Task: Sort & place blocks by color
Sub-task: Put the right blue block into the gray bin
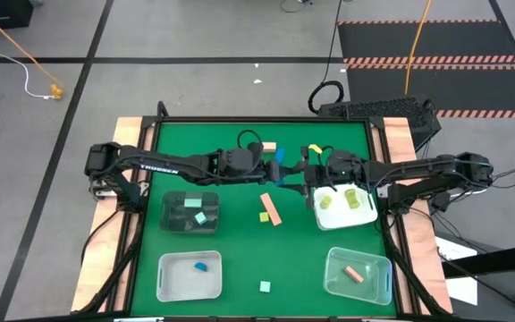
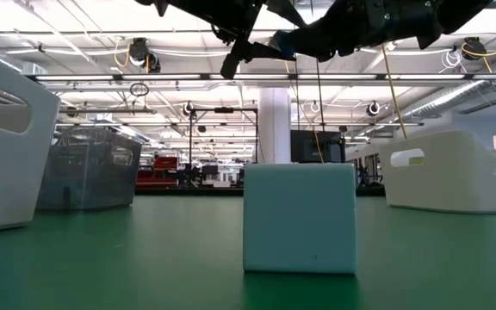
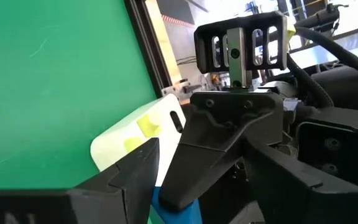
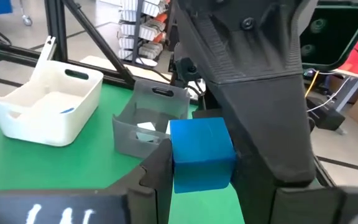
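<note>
I see both claws meeting above the middle of the green worktop. The right claw is clamped on a blue block. The left claw faces it with fingers parted around that block. A mint block sits near the front edge.

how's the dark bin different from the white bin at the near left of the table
The dark bin is smoky and see-through; the white bin is opaque white. The dark bin holds pale mint blocks; the white bin holds one blue block. The dark bin sits farther back on the mat, directly behind the white bin. Both are rectangular, open-topped, and on the left side.
</note>
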You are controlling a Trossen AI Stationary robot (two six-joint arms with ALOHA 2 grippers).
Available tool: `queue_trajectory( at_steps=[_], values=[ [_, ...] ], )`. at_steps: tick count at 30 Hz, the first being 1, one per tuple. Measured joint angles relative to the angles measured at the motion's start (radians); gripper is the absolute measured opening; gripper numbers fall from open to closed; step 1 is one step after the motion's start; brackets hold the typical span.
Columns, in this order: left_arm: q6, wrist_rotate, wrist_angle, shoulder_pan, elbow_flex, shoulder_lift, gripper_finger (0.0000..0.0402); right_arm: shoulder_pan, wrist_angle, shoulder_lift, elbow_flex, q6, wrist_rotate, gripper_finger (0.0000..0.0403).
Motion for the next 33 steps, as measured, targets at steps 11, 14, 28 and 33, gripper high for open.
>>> queue_trajectory(
  at_steps=[11, 14, 28, 33],
  values=[
    [0.002, 0.005, -0.002, -0.014, 0.0, 0.001, 0.0242, -0.001, -0.052, 0.0, 0.002, -0.007, 0.048, 0.0115],
    [0.005, 0.005, -0.013, -0.014, 0.0, 0.001, 0.0248, -0.001, -0.072, 0.0, 0.002, -0.033, 0.089, 0.0115],
    [0.016, 0.013, -0.07, -0.014, 0.002, -0.001, 0.0255, -0.001, -0.087, -0.001, 0.002, -0.026, 0.145, 0.0115],
    [0.002, 0.027, -0.081, -0.014, 0.003, -0.004, 0.0255, -0.001, -0.029, -0.001, -0.001, 0.022, 0.137, 0.0115]
  ],
)
